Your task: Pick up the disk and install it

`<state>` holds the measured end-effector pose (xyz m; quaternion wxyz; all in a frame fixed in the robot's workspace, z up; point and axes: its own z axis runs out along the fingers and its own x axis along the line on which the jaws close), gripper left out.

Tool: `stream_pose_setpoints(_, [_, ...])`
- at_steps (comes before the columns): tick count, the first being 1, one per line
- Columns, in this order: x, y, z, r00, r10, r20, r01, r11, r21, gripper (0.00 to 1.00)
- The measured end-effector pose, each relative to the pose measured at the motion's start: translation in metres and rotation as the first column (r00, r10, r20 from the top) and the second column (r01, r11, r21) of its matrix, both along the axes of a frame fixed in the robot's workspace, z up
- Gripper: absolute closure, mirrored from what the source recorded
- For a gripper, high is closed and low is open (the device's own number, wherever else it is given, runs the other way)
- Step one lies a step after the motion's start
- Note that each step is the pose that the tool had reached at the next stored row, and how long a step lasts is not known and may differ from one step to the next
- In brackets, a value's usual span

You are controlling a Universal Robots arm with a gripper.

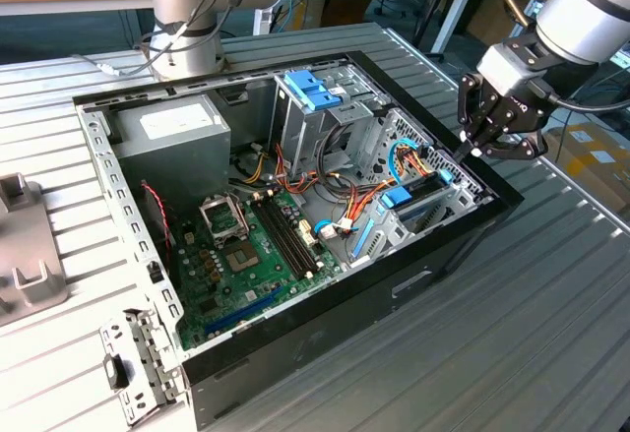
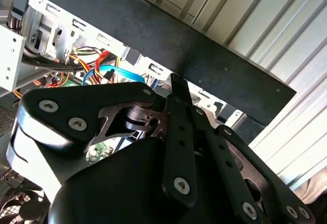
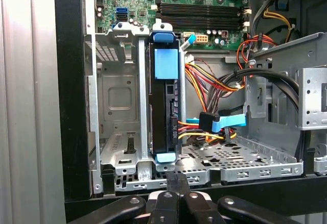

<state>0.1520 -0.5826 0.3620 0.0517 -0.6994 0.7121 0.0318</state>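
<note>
Open PC case (image 1: 295,353) lies flat on a ribbed metal table (image 1: 512,334). Black rim runs round the case; the rim edge on the exterior view's right sits directly under the gripper (image 1: 471,147).

Gripper fingers are pressed together with nothing between them, seen in both wrist views (image 3: 177,183) (image 2: 176,89). Tips sit at the rim, just above the perforated metal shelf (image 3: 240,160) of the drive bay.

The disk (image 3: 164,112) is already in the cage: standing on edge in a slot between silver cage walls, light-blue rail tabs at both ends. Its near tab is just beyond the fingertips, not touching as far as I can tell. In the exterior view the disk (image 1: 418,196) shows below and to the left of the gripper.

Room: the empty cage slot (image 3: 117,106) beside the disk is open. Other side is crowded with orange/yellow/red wiring (image 3: 209,89) and a blue cable plug (image 3: 217,122) close to the disk's side.

Writing: sticker on the power supply (image 1: 172,127) is too small to read. Motherboard (image 1: 246,255) markings are not legible.
</note>
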Motion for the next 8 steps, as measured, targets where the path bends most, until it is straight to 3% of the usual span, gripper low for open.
stream_pose_setpoints(5, [-0.0001,0.0000,0.0000,1.0000,0.000,0.0000,0.000,1.0000,0.0000,0.89])
stream_pose_setpoints(8, [-0.0002,0.0000,0.0000,1.0000,0.000,0.0000,0.000,1.0000,0.0000,0.83])
